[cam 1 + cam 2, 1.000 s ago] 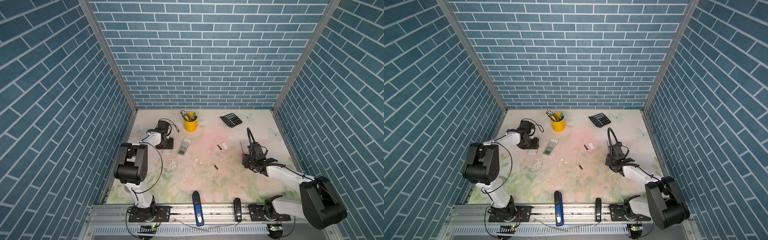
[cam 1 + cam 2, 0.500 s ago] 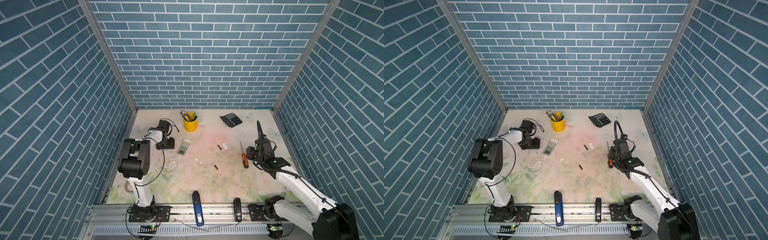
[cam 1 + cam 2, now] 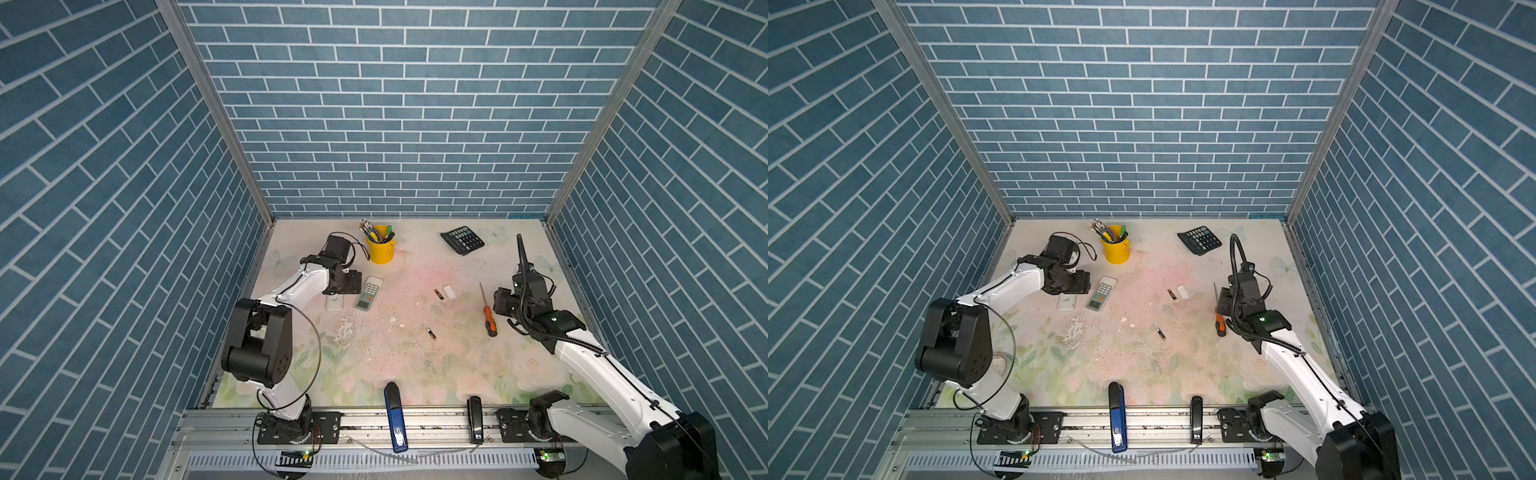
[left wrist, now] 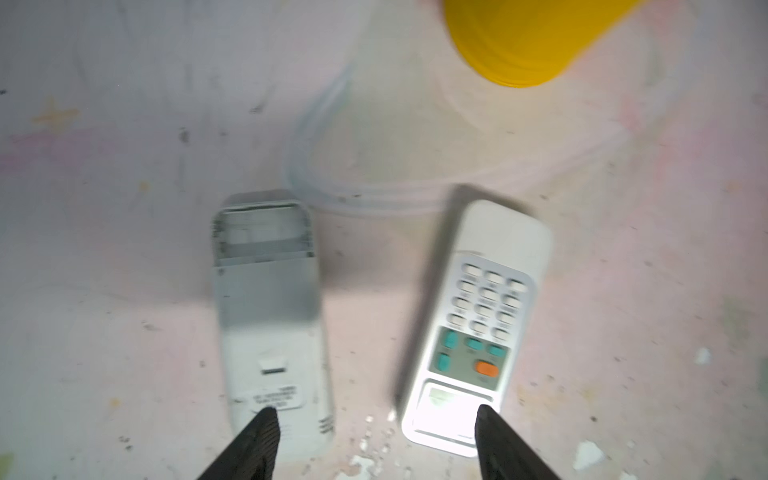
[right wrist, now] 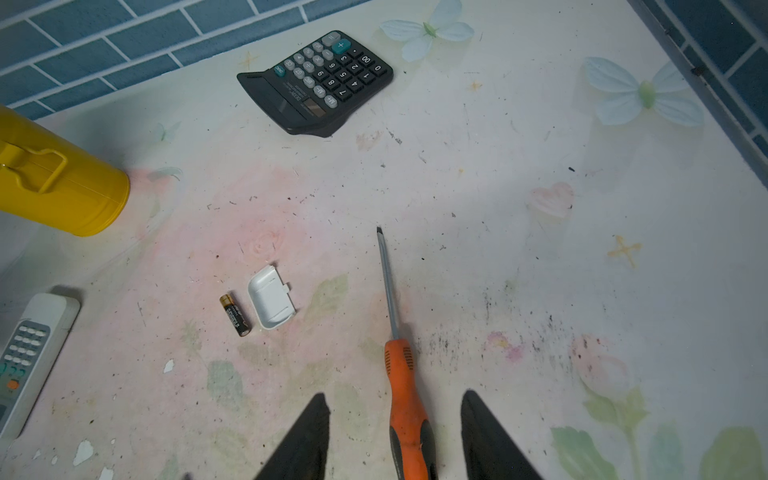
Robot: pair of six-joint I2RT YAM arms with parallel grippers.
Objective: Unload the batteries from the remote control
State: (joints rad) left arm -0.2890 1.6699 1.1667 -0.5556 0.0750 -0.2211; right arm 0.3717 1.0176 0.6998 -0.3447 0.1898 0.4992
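The batteries in view lie loose on the desk, one beside a white cover. Expect light, rigid, slippery cylinders that roll; pinch across the barrel. Your left gripper fingers gape empty over two remote controls; right gripper fingers hang well above the screwdriver, parted, not gripping.

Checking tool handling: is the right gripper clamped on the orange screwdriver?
No: the screwdriver lies flat on the desk, well below the open fingers of the right gripper.
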